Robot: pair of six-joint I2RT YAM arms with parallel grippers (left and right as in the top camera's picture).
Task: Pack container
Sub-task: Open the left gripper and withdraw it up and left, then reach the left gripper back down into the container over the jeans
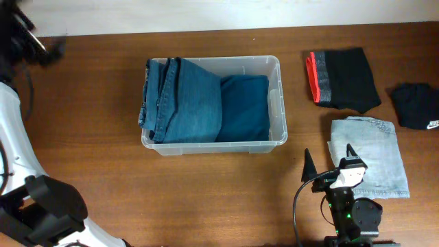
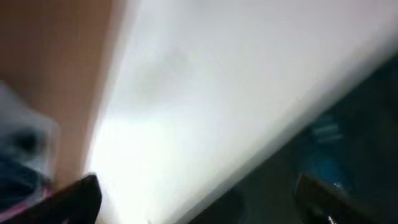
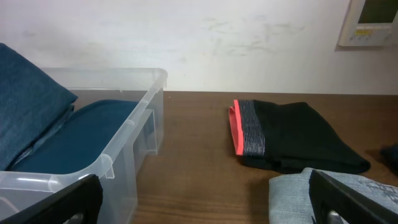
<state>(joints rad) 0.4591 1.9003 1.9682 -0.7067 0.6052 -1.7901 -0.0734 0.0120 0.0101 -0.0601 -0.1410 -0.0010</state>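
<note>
The container [image 1: 213,60], a clear plastic bin, stands mid-table. Folded blue jeans [image 1: 184,99] fill its left part and a teal folded garment [image 1: 245,108] its right. My right gripper [image 1: 330,162] hovers open near the table's front, right of the container, one finger over a folded light denim piece [image 1: 370,154]. In the right wrist view the right gripper [image 3: 205,208] holds nothing, with the container's rim [image 3: 134,118] to its left. My left gripper [image 2: 199,208] is open and empty, facing a blurred white wall. From overhead it is a dark blur at the far left [image 1: 41,45].
A black folded garment with a red band [image 1: 343,79] lies at the back right, also seen as the black garment [image 3: 292,140]. A small black item with a white logo [image 1: 416,104] sits at the right edge. The left arm's white body [image 1: 20,158] runs along the left side.
</note>
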